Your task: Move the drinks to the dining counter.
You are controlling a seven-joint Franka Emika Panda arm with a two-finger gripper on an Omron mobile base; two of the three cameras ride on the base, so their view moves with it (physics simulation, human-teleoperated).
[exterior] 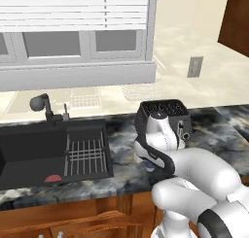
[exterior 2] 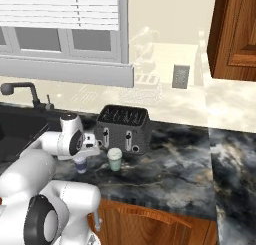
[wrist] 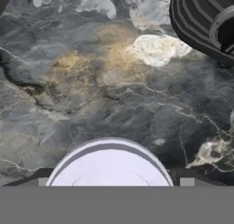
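My pincer (exterior 2: 81, 159) low over the purple-blue cup (exterior 2: 80, 165) at frame left, grip state unclear, pale green cup (exterior 2: 115, 159) centre, beside dark toaster (exterior 2: 123, 129), marble counter (exterior 2: 175, 164).

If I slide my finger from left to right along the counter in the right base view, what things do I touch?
Faucet → purple-blue cup under the gripper → pale green cup → toaster.
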